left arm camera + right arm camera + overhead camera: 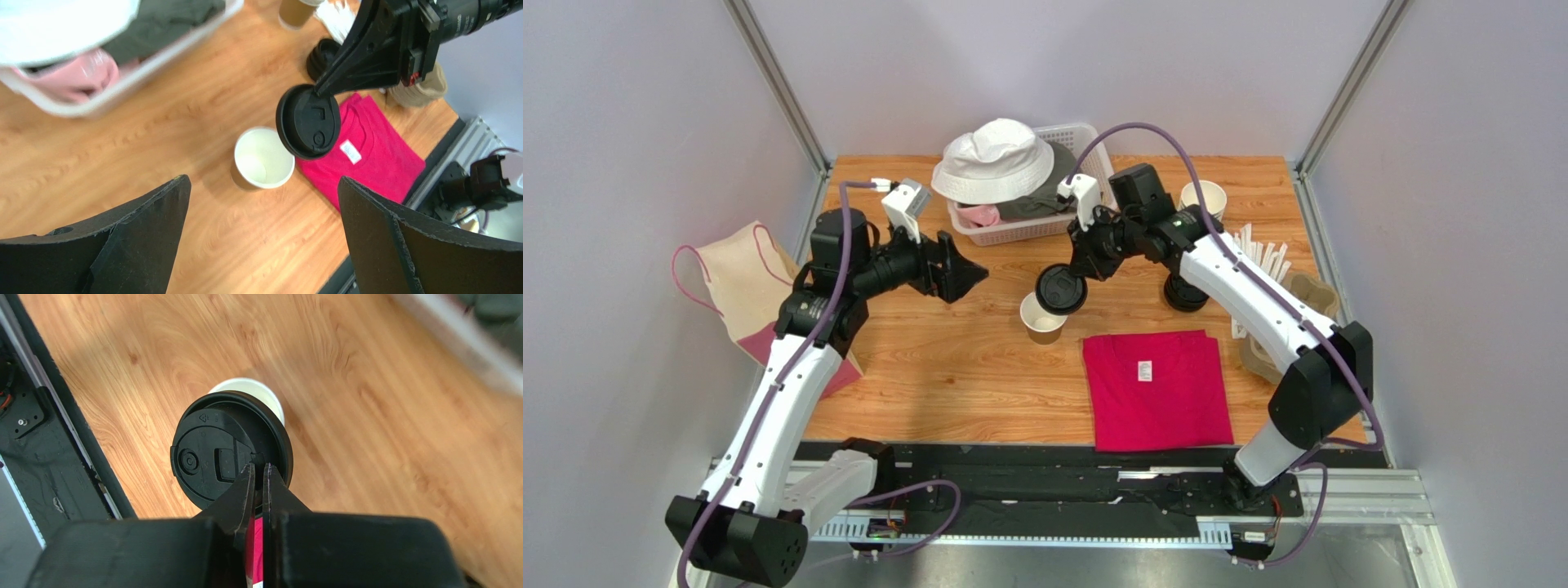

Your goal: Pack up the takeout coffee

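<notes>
Two sets of fingers: left fingers (956,270) spread wide, holding nothing; right fingers (250,485) pinched on the rim of one black lid (215,454). We see one open cup (264,158) on the worktop (928,380) beside a red shirt (1155,386), lid tilted above it, unseated. From the right wrist, the lid hides most of the cup.

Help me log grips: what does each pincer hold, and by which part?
The right pincer pinches the black lid by its rim; the left pincer is open, holding nothing.

Left gripper (967,272) spread wide, right gripper (258,471) clamped on black lid (205,456), both arms reaching inward
</notes>
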